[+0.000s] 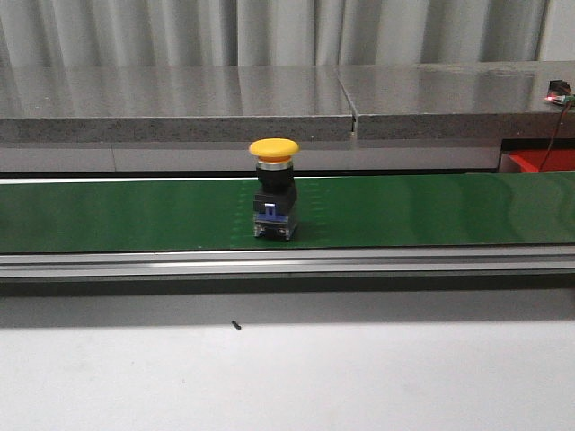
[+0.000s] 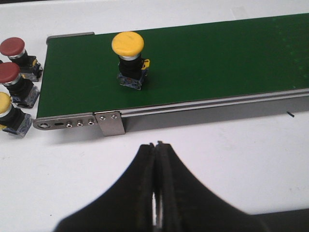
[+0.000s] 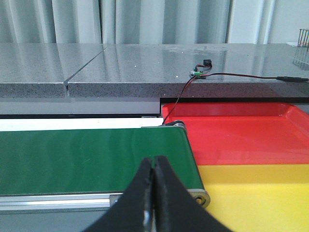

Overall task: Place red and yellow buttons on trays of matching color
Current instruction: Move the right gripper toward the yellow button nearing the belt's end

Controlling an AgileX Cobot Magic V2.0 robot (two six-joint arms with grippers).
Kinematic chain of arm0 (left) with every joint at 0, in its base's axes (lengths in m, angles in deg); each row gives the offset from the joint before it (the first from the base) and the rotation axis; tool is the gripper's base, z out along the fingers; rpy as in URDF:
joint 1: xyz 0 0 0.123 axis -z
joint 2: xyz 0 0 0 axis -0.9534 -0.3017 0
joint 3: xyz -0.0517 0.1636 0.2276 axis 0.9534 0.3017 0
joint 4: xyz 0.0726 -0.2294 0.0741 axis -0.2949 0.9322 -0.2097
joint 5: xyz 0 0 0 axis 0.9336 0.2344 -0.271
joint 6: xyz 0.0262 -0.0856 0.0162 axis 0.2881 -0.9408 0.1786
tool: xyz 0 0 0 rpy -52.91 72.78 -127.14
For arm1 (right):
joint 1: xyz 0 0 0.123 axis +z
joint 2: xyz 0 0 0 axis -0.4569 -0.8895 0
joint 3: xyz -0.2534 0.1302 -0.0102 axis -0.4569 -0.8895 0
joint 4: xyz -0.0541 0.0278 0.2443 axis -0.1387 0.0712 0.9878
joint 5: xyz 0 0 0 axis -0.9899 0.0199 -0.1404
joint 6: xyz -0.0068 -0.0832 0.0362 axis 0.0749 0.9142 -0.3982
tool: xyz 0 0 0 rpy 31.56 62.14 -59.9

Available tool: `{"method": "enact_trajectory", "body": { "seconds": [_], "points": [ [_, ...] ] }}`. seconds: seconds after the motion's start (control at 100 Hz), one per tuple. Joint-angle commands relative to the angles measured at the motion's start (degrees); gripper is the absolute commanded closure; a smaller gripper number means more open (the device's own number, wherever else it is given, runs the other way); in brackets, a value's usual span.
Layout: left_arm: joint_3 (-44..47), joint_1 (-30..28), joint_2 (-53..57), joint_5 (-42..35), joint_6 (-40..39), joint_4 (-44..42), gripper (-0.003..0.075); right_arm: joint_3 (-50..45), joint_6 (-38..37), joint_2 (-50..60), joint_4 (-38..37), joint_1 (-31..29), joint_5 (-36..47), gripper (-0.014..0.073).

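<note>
Yellow button upright on the belt, both hands shut and empty

Left hand [image 2: 157,145] hovers over the white worktop [image 2: 217,159], fingers pressed together, just short of the green belt [image 2: 217,58]. Right hand [image 3: 153,162], likewise closed, sits at the belt's end beside the red tray [image 3: 241,135] and yellow tray [image 3: 260,198], both cut off. Yellow button [image 1: 274,186] stands mid-belt, mushroom cap up, on a black base.

No text, label, brand, number or sign can be read in any view. The small blue patch on the black base of the yellow mushroom-head push button [image 1: 273,194] is too blurred to show any writing.
</note>
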Motion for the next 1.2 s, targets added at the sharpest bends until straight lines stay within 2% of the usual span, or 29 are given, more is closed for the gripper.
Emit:
{"method": "enact_trajectory", "body": {
  "seconds": [0.0, 0.14, 0.31, 0.48, 0.6, 0.94, 1.19],
  "points": [
    [-1.2, 0.4, 2.1, -3.4, -0.1, 1.2, 0.0741, 0.9, 0.1, 1.1, -0.2, -0.2, 6.4, 0.066],
    [-1.2, 0.4, 3.9, -3.4, -0.1, 1.2, 0.0741, 0.9, 0.1, 1.1, -0.2, -0.2, 10.3, 0.066],
    [-1.2, 0.4, 4.0, -3.4, -0.1, 1.2, 0.0741, 1.4, 0.1, 1.1, -0.2, -0.2, 10.8, 0.066],
    [-1.2, 0.4, 4.0, -3.4, -0.1, 1.2, 0.0741, 5.5, 0.1, -0.6, -0.2, -0.2, 3.9, 0.0659],
    [-1.2, 0.4, 4.0, -3.4, -0.1, 1.2, 0.0741, 11.1, 0.1, -5.6, -0.2, 0.0, -0.9, 0.0657],
    [-1.2, 0.4, 4.0, -3.4, -0.1, 1.2, 0.0741, 33.4, 0.2, -29.6, -0.2, 1.6, -18.2, 0.0657],
    [-1.2, 0.4, 4.0, -3.4, -0.1, 1.2, 0.0741, 46.6, 2.7, -43.4, -0.2, 8.6, -28.0, 0.0657]
  ]
}}
